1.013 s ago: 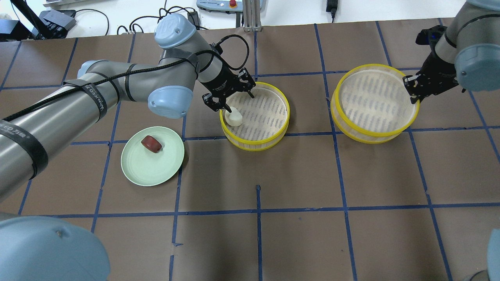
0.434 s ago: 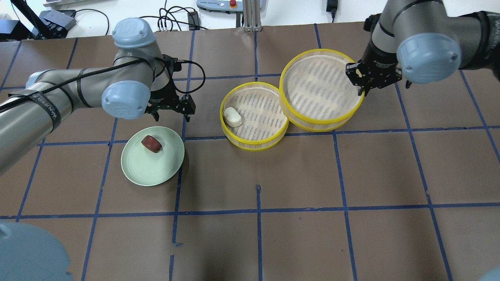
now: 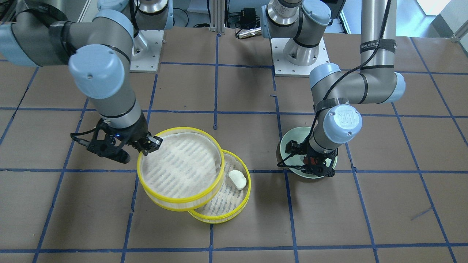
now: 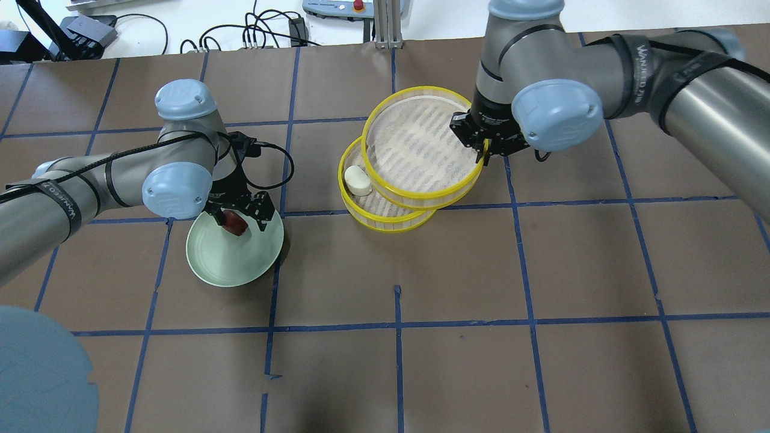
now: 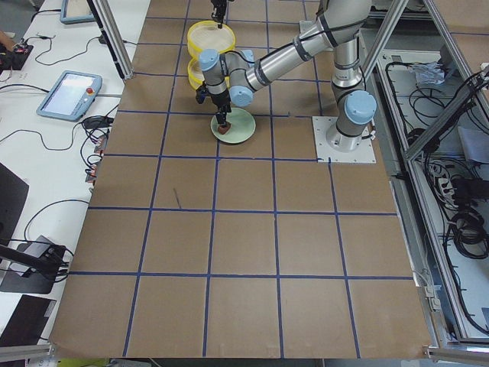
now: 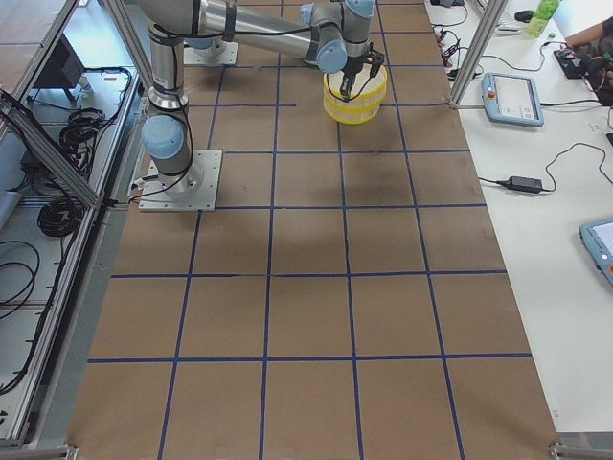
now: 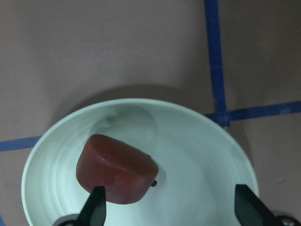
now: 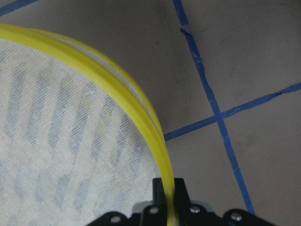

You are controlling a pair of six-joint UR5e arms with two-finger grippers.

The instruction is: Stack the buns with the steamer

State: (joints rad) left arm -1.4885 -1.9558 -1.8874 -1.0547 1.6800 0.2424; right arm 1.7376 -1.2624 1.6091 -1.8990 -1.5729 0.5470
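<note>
Pinching the yellow-rimmed mesh tray (image 4: 415,144), right gripper (image 4: 483,157) clamps — left gripper (image 7: 172,207) spreads wide above glossy bun (image 7: 117,174).

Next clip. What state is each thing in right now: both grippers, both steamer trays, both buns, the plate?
left gripper: open, fingers either side of brown bun.
right gripper: shut on upper tray rim.
upper tray: held, partly over lower tray, offset.
lower tray: on table, holds white bun.
white bun: lying in lower tray, uncovered.
brown bun: on plate, ungripped.
plate: on table, upright.
</note>
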